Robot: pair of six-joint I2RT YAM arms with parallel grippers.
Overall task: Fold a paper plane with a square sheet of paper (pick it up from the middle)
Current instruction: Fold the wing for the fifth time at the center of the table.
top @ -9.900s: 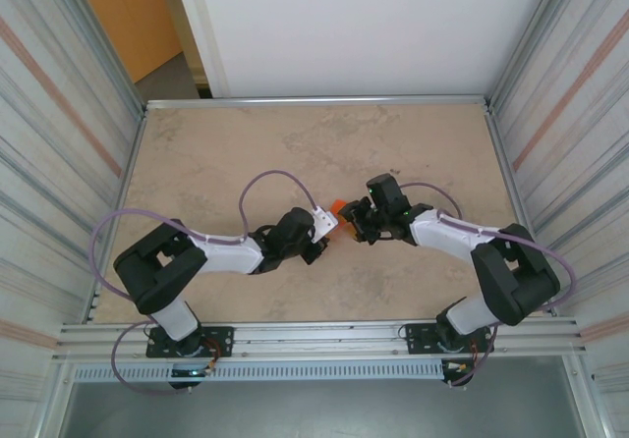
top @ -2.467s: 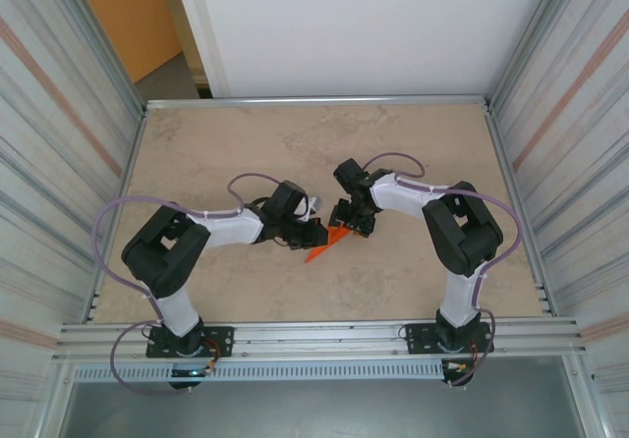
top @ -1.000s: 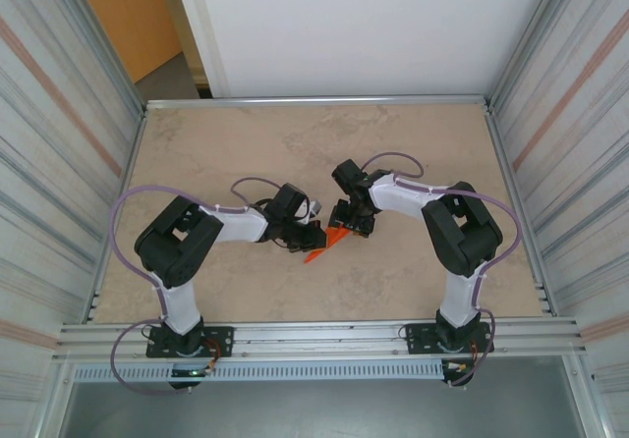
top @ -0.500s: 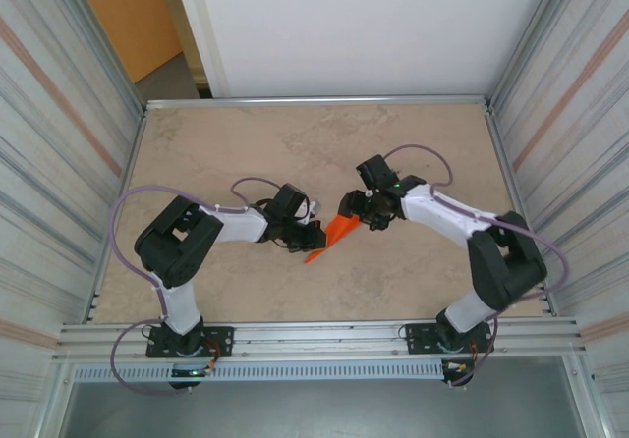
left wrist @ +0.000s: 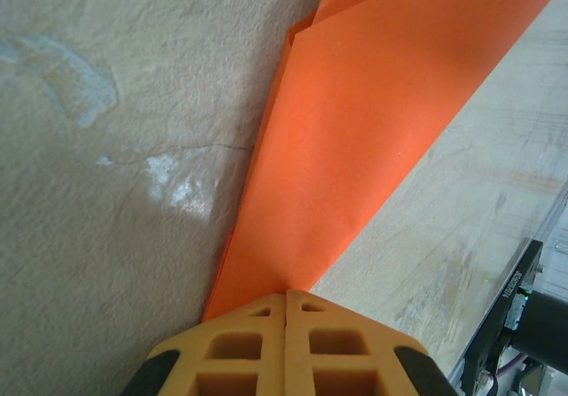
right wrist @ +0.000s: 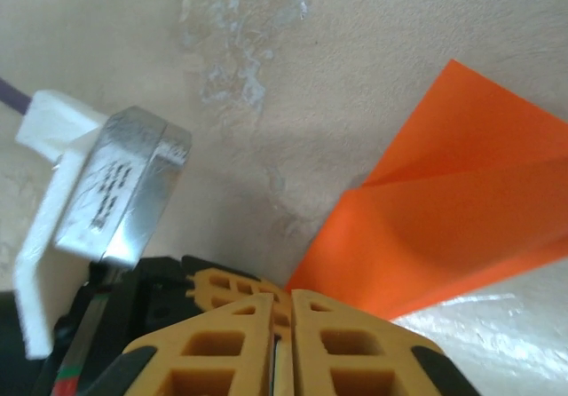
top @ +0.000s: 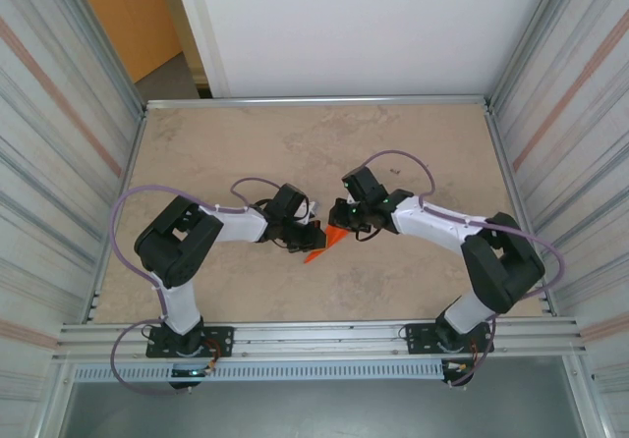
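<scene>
I'm driving a robotics lab cell: a stone-patterned table (top: 226, 143) boxed in by ribbed metal walls (top: 59, 134) on both sides, a white panel (top: 373, 26) along its far edge, and an aluminium rail (top: 324, 338) at its near edge where two arms (top: 231, 224) are bolted, purple cables (top: 128, 202) looping loose.

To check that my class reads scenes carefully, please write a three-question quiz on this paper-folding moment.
1. True or false: the paper is still unfolded.
2. The left gripper is: A open, B shut on the paper, C shut on a cable.
3. How many grippers pinch the paper?
Key: 1 false, it shows folded layers; 2 B; 3 one, as the right gripper is still closing.
</scene>
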